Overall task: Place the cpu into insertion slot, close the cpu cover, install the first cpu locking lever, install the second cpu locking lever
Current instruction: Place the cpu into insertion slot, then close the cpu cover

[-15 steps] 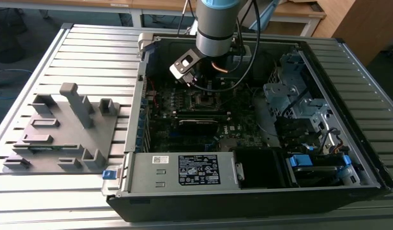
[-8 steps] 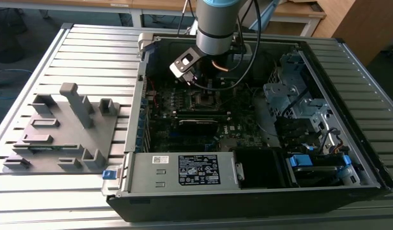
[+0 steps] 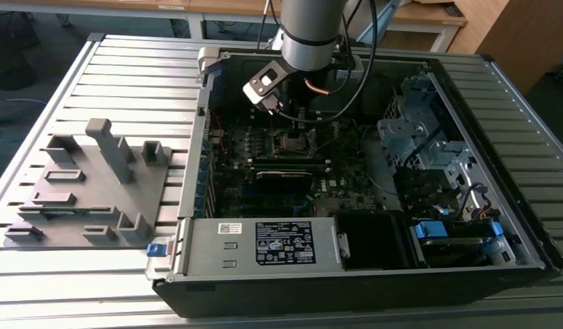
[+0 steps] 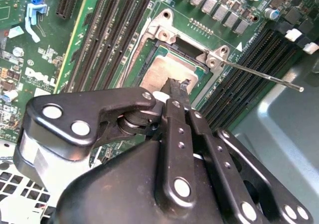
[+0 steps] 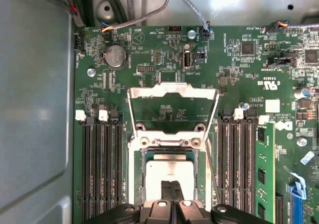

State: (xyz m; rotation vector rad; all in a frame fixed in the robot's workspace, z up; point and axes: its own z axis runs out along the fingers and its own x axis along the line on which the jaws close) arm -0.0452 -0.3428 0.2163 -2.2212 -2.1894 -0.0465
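The gripper (image 5: 172,184) has its fingers drawn together with nothing between them, the tips at the top of the cpu (image 5: 169,168), likely to seat it rather than carry it. The cpu lies flat inside the insertion slot (image 5: 137,174), which suggests the placing is largely done. Just beyond, the cpu cover (image 5: 173,90) stands swung up and open, leaving the slot reachable from above. In the second wrist view a thin locking lever (image 4: 261,76) juts out free, unlatched. Around them spreads the green motherboard (image 5: 239,79), within a computer case (image 3: 354,281) laid on its side with its panel off, so the arm can reach in. The case rests on a slatted metal table (image 3: 125,82) beside a grey fixture (image 3: 89,185); wooden desks (image 3: 428,14) stand behind.
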